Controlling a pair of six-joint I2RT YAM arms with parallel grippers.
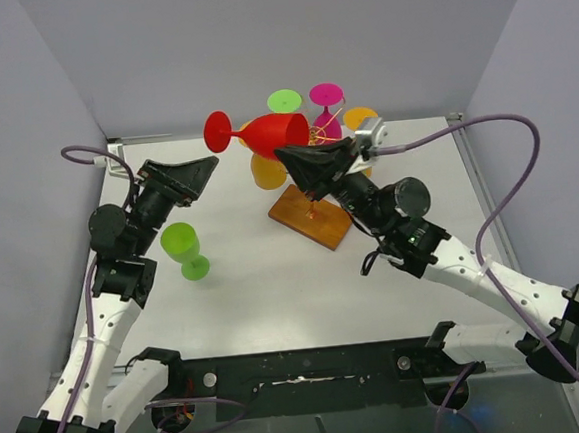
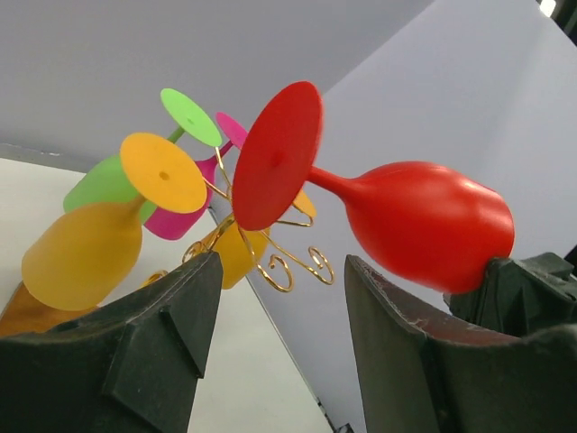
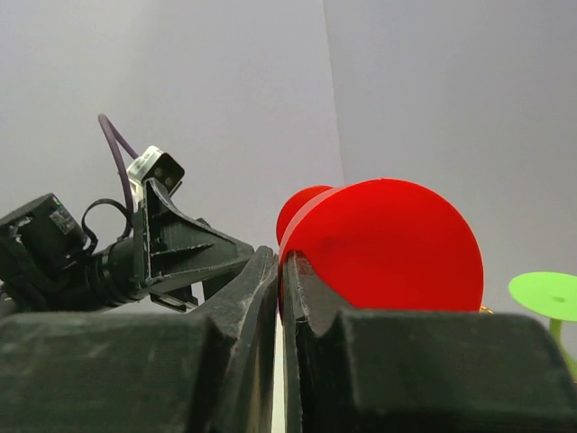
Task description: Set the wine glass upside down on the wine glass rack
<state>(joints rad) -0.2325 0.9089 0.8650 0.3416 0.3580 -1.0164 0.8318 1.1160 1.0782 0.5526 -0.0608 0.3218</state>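
The red wine glass [image 1: 273, 133] lies horizontal in the air, its foot pointing left and its bowl toward the rack. My right gripper [image 1: 287, 156] is shut on the bowl's rim, as the right wrist view [image 3: 281, 257] shows with the red bowl [image 3: 388, 244] against one finger. The wine glass rack [image 1: 311, 217] has a brown wooden base and gold wire scrolls [image 2: 279, 266]. Orange, green and magenta glasses hang on it upside down. My left gripper [image 1: 209, 173] is open and empty, left of the red glass [image 2: 424, 221], aimed at the rack.
A green wine glass [image 1: 185, 247] stands on the white table close to my left arm. The hung orange glass [image 2: 86, 253] and green glass [image 2: 104, 180] crowd the rack's left side. Grey walls enclose the table on three sides.
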